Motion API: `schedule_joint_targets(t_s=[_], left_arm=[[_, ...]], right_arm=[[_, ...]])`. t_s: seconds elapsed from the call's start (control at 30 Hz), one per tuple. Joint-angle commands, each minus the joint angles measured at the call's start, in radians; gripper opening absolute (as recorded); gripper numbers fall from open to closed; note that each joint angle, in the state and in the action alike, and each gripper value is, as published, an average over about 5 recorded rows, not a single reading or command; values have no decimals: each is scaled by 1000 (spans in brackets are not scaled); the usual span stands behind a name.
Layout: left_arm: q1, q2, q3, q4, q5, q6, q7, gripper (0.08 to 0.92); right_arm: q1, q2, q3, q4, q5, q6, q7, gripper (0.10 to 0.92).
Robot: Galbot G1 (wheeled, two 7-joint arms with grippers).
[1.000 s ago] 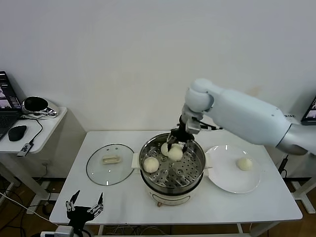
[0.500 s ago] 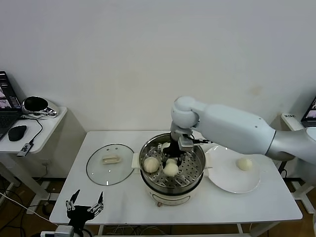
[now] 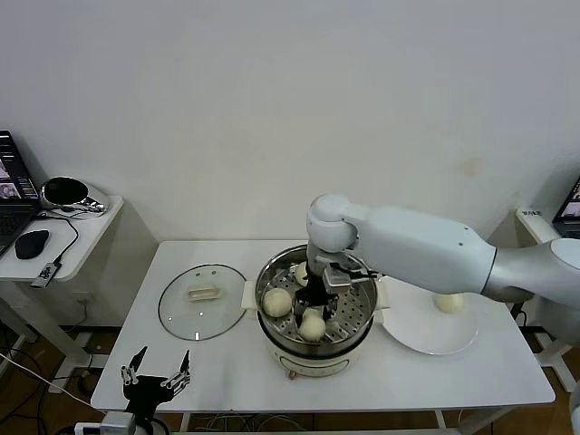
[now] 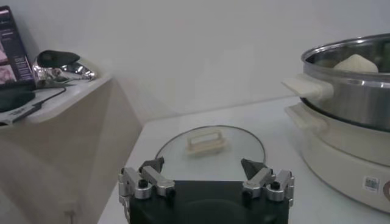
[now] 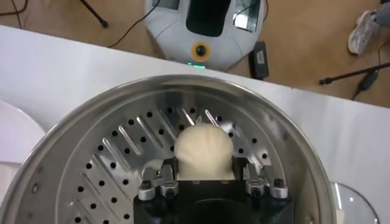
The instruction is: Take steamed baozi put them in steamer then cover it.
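A white counter carries three things in a row. The steamer, steel pot on a cream-white base, stands directly under the right claw, which reaches down inside it. The white plate lies just beside the pot on that claw's right. The glass cover, cream handle up, lies flat to its left, close to the pot's side handle and just beyond the left claw at the counter's near edge.

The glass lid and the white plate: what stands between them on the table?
In the head view, the steamer stands between the glass lid and the white plate, with the right pincer lowered inside it.
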State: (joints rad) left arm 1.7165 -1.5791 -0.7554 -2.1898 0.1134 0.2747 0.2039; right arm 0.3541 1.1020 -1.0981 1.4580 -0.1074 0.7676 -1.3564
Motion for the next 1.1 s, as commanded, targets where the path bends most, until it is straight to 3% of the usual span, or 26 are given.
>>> schedule_joint_targets(t_s=[0.03,0.23,0.33,0.53,0.73,0.9,1.1], left_arm=[[-1,1,0,3,0,1,0,823],[-2,1,2,-2,1,3,1,823],[2,2,4,-6,2,4,1,823],[5,8,7,-14,0,5,3,823],[0,22,19,-15,1,10,8,823],[2,30,29,-20,1,14,10,823],[10,31,32,-23,1,14,6,823]], right_arm=[[9,-21,-22,34,47,-58,5,602],[46,-69,46,48,81,-146,-8,768],[81,-115,91,40,117,-200,-18,813],[125,-253,166,-11,174,-406,5,822],[122,-411,171,-83,226,-735,13,823],[49,-500,209,-109,156,-998,4,823],[-88,-515,305,-181,50,-1071,16,823]])
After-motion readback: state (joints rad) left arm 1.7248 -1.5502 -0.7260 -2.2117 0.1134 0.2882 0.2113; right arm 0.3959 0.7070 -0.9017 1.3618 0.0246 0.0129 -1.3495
